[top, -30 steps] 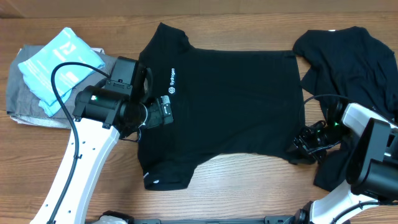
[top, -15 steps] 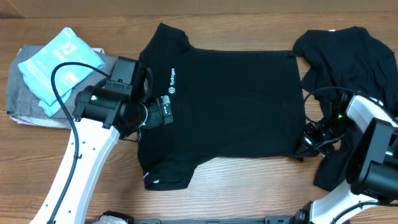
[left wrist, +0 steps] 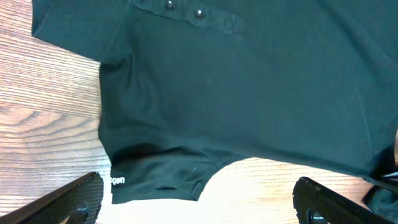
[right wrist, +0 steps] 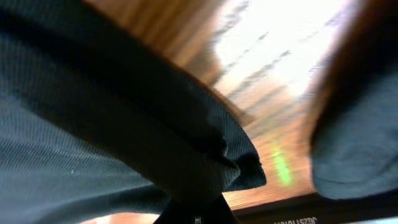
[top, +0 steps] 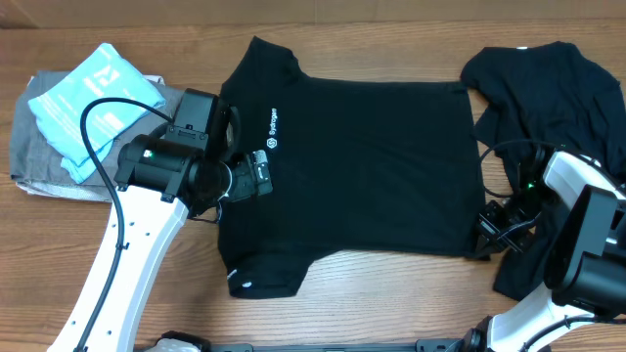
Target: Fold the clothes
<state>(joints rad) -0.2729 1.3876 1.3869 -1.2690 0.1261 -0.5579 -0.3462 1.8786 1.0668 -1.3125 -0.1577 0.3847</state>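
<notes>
A black polo shirt lies spread flat mid-table, collar to the left, white chest logo facing up. My left gripper hovers open over the collar area. In the left wrist view its fingers stand wide apart above the shirt, with the lettered sleeve below. My right gripper is shut on the shirt's near right hem corner. The right wrist view shows that fabric bunched in the right gripper. A second black garment lies crumpled at the right.
A grey folded garment with a light blue packet on top sits at the far left, beside my left arm. The crumpled black garment runs down the right edge under my right arm. Bare wood shows along the front.
My right gripper has closed on the shirt's near hem corner and drawn it slightly to the right, straightening the hem. The left arm has not moved.
</notes>
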